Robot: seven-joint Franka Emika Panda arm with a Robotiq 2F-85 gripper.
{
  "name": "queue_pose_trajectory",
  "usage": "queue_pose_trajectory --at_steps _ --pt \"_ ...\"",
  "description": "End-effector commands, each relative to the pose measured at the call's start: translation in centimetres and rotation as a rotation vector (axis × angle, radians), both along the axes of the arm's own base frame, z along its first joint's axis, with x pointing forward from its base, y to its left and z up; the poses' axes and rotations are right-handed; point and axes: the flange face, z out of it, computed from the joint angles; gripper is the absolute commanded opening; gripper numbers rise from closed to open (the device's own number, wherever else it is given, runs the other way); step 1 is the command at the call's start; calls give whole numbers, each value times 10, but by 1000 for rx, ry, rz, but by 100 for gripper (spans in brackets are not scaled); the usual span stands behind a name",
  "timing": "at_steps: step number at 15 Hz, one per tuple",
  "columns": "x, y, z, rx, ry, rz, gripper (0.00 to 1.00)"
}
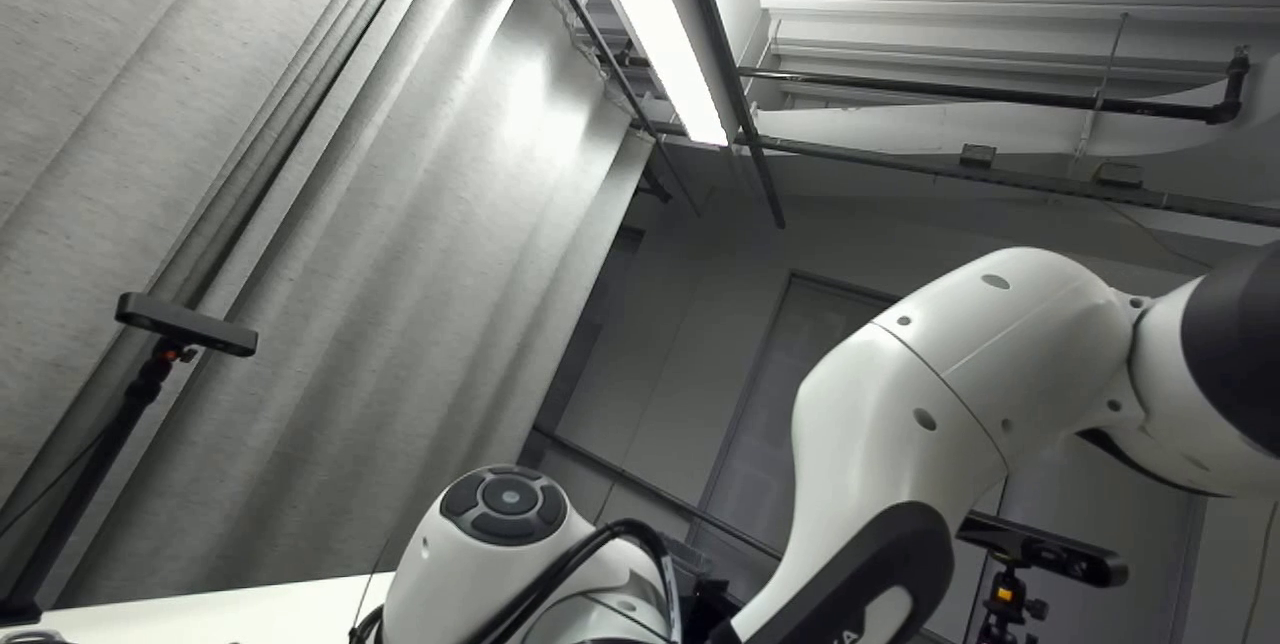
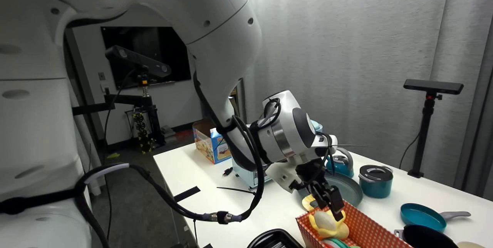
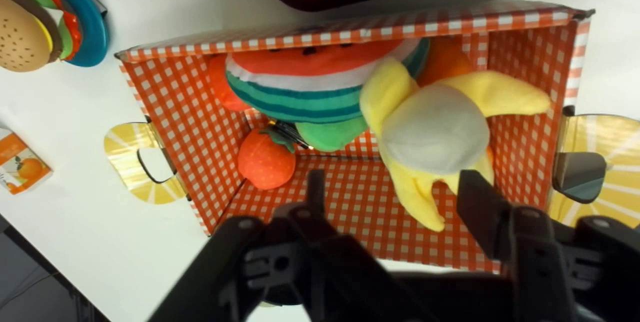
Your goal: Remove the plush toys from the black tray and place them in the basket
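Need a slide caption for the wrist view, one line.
Open gripper over the checked basket, with banana plush, watermelon plush and strawberry plush inside.

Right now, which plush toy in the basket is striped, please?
The watermelon slice: green bands line its rind, while the yellow toy, green toy and speckled red toy show none.

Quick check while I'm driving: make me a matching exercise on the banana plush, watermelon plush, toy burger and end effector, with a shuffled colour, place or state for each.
Column one
1. Banana plush
2. Watermelon plush
3. Toy burger
4. End effector

Column two
A. Outside the basket, on or against a blue dish
B. Yellow peel around a pale middle
C. Open, above the basket
D. Red, with a green-striped rind

Right pairs: 1-B, 2-D, 3-A, 4-C
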Motion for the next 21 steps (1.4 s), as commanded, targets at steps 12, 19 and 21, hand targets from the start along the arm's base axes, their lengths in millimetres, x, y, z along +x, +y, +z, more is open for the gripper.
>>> queue_pose_trajectory --at_steps 12,19,21 --pt "-80 19 37 132 232 -98 100" --pt "-120 20 3 203 373 -108 100" --pt "-129 19 -11 211 399 -111 100"
